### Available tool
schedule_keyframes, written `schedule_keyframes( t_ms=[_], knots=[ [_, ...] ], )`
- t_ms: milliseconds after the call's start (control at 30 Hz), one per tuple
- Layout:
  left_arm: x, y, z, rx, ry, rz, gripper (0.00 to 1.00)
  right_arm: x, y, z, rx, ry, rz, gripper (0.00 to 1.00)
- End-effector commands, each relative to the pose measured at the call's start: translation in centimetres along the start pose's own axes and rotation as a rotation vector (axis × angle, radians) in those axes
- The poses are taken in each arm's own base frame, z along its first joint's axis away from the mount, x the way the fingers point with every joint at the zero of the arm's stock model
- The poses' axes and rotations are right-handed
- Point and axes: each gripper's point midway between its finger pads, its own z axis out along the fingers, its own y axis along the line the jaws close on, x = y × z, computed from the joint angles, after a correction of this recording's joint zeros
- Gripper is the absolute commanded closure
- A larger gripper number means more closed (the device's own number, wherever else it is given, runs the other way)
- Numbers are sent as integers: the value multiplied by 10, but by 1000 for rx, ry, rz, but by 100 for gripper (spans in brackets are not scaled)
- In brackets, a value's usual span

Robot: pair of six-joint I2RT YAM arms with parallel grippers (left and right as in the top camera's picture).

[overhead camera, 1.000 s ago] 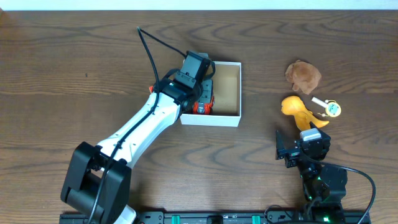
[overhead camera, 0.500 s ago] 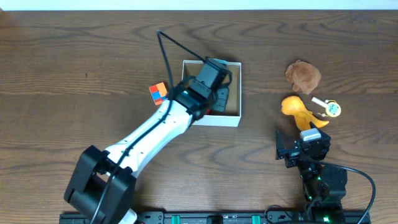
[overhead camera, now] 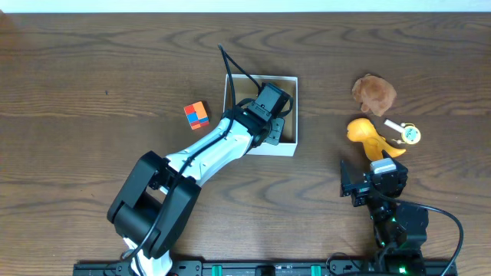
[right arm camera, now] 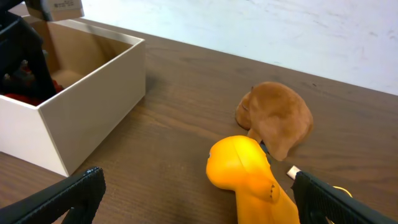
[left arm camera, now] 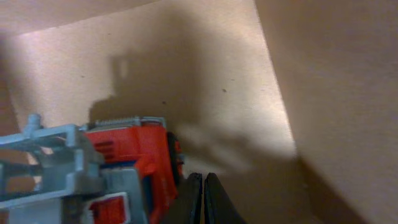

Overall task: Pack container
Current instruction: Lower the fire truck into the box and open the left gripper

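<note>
Closest to you, your right gripper is held up at the near edge of the table. Its jaws are spread as wide as they go and there's nothing in them. Just ahead of it in the right wrist view is the yellow-orange toy, lying on the wood. The brown plush lump is right behind that, with a small gap between them. From overhead there's also a little white piece with a round yellowish end just to the right of the yellow-orange toy. I can't tell what it actually is.

A bit further out and toward the middle is the container, the square white box with the tan inside. It sits flat on the table, well apart from that cluster of toys. Your left arm reaches diagonally across the table and over its near-left corner, and the left gripper is down inside the box. Its fingers are pressed tight together with nothing pinched between them. In the left wrist view, a red and grey-blue toy lies on the box floor just left of the fingertips. It's close to them, but I can't say whether it's touching.

Left of the container, clear of its wall, a small red, orange and blue cube sits on the bare wood.
</note>
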Motion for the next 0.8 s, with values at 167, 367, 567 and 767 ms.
schedule_keyframes(
  t_ms=[167,367,567,767],
  knots=[
    [-1,14,-7,-79,8,15,94,1,-2,0,5,0,13,1],
    [-4,22,-11,-122,-7,10,94,1,-2,0,5,0,13,1],
    [-16,33,-28,-185,-64,7,94,1,-2,0,5,0,13,1],
    [-27,37,-44,-205,-112,-1,94,1,-2,0,5,0,13,1]
  ],
)
